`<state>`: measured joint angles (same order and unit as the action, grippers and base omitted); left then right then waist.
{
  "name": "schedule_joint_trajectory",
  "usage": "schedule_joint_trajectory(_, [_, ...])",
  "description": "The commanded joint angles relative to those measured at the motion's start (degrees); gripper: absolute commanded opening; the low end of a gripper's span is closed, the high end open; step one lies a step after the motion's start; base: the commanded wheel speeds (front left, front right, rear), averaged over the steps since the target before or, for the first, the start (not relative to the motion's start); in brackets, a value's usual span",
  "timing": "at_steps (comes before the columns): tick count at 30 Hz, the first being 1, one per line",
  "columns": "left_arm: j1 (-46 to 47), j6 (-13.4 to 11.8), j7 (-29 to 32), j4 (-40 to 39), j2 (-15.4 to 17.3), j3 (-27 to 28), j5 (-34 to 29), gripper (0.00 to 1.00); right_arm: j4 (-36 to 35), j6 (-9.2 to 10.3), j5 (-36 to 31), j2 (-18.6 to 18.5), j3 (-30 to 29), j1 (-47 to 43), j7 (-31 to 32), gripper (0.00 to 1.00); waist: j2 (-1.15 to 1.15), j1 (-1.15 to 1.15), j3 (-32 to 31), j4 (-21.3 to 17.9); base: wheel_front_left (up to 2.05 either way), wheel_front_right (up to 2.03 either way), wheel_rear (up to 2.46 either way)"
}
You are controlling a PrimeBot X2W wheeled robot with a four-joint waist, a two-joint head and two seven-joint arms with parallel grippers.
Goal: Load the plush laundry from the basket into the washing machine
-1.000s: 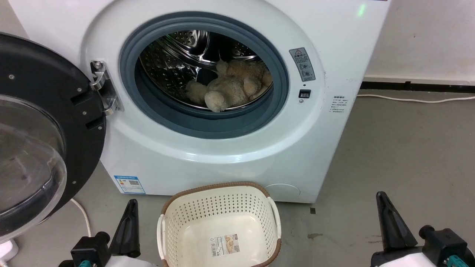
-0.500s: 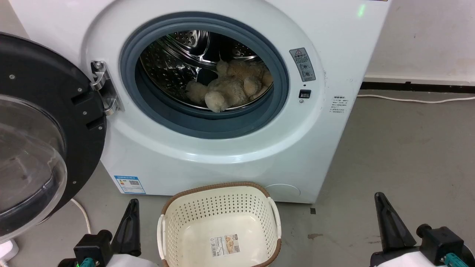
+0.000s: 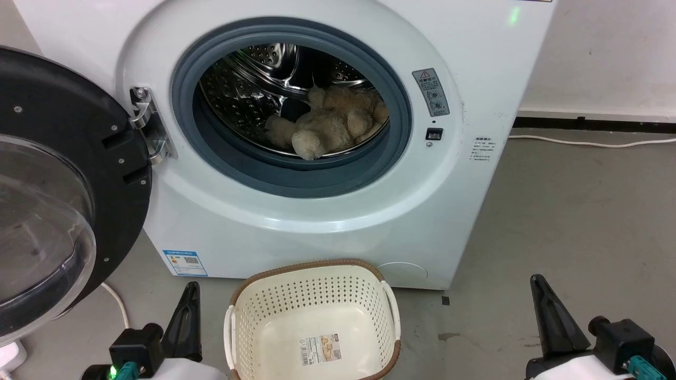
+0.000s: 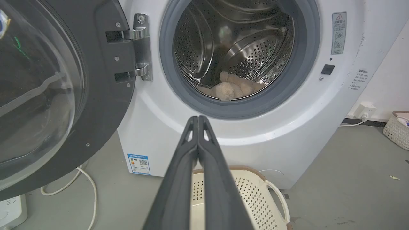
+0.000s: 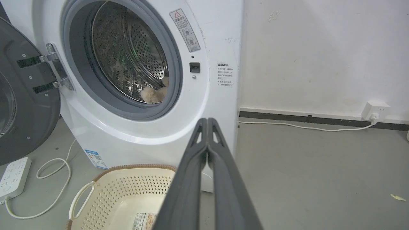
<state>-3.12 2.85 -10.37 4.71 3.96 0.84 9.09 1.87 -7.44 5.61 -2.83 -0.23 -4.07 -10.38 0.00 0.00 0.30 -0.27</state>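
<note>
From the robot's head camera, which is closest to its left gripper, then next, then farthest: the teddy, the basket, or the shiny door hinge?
1. basket: on the floor, just right of the left gripper.
2. door hinge: higher, on the washing machine's front.
3. plush toy: farthest, inside the drum.

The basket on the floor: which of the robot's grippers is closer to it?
Left. The left gripper sits just beside the basket, at its left side; the right gripper is much farther off, out to the right.
</note>
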Motion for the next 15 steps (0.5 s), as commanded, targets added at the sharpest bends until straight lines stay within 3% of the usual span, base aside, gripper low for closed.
schedule_joint_trajectory(1, [0.88,-0.43,0.32,-0.43,-0.29,-0.06,-0.75,0.00,-0.34,-0.01,-0.39,-0.01,0.02,1.06,0.28,0.00,0.00,0.00,0.00,0.01,0.00,0.00,0.00])
schedule_joint_trajectory(15, [1.25,-0.82,1.96,-1.13,-0.42,-0.19,-2.11,0.00,-0.59,-0.02,-1.24,-0.02,0.05,1.55,1.93,0.00,0.00,0.00,-0.05,0.05,0.00,0.00,0.00])
